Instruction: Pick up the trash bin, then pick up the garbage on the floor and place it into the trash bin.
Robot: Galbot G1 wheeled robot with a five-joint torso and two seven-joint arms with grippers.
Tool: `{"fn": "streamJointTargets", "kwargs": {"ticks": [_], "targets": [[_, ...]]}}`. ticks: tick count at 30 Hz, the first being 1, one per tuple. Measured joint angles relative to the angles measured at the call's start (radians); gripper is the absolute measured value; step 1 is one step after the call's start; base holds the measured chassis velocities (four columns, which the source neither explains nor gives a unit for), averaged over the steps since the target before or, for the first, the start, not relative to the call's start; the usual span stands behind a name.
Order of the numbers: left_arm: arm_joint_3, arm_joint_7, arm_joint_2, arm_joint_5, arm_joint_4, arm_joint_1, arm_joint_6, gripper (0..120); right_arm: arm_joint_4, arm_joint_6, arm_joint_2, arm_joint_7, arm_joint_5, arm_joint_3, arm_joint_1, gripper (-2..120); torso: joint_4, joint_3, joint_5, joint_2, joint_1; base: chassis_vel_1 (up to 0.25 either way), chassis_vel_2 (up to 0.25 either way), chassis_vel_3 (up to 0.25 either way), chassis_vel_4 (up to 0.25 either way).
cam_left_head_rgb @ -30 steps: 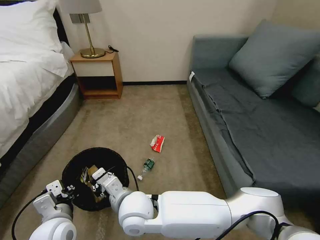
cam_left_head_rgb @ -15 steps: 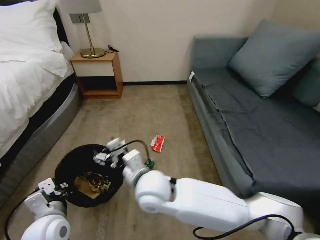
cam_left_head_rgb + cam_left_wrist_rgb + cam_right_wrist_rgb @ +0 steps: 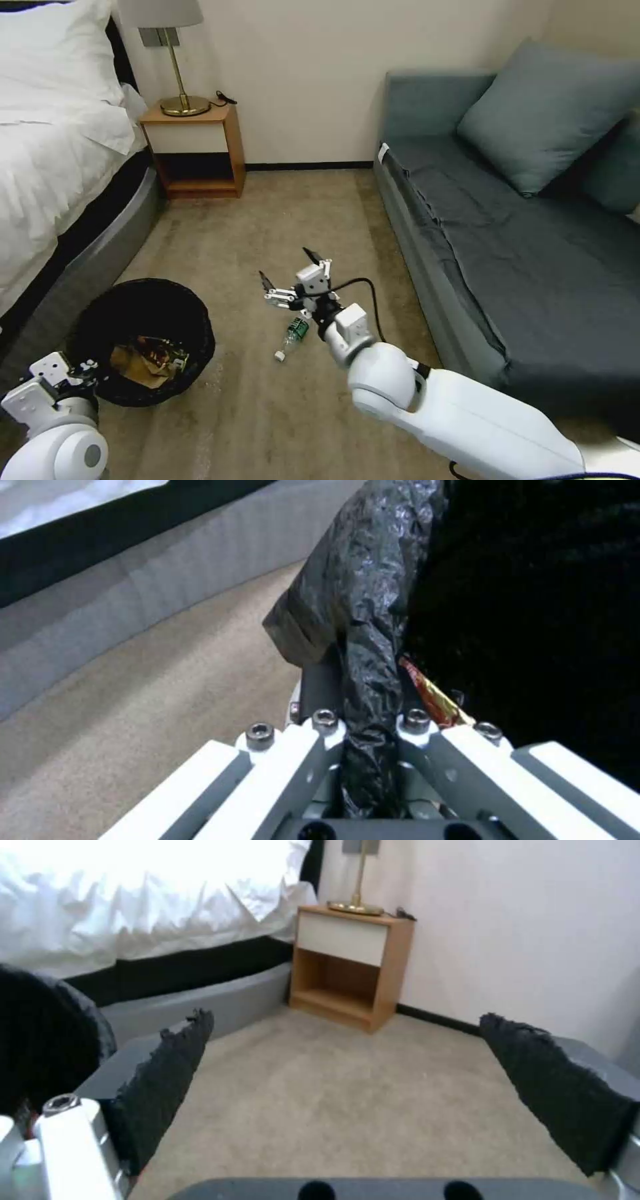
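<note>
The trash bin (image 3: pixel 143 313), round and lined with a black bag, is at the lower left with tan and gold-brown garbage (image 3: pixel 147 357) inside it. My left gripper (image 3: pixel 92 373) is shut on its near rim; the left wrist view shows the black liner (image 3: pixel 363 630) pinched between the fingers of the left gripper (image 3: pixel 363 700), with a gold wrapper (image 3: pixel 430 695) just inside. A small clear bottle with a green label (image 3: pixel 293 332) lies on the carpet. My right gripper (image 3: pixel 287 265) hovers open just beyond it, nothing between its black pads (image 3: pixel 167 1075).
A bed (image 3: pixel 60 153) runs along the left and a grey sofa (image 3: pixel 507 253) along the right. A wooden nightstand (image 3: pixel 197 150) with a brass lamp stands against the back wall. Open carpet (image 3: pixel 280 213) lies between them.
My right arm has come out of the bin and swung right, now open over the bottle. The bin, held by the left gripper, has shifted left.
</note>
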Motion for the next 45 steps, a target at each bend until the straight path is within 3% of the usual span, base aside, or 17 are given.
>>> {"fn": "streamJointTargets", "kwargs": {"ticks": [12,45], "targets": [[0.006,-0.001,-0.004,0.005,0.000,0.004,0.001,2,-0.020,0.003,0.005,-0.002,-0.011,-0.002,-0.014,100,0.0002,0.000,-0.0001,0.000,0.000,-0.021,0.021,0.025,-0.021],[0.000,0.001,-0.001,0.000,0.008,0.006,-0.003,2,-0.080,-0.009,0.050,0.006,-0.016,-0.052,0.013,100,0.0000,0.000,-0.0002,0.000,0.000,-0.114,0.116,0.119,-0.118]]}}
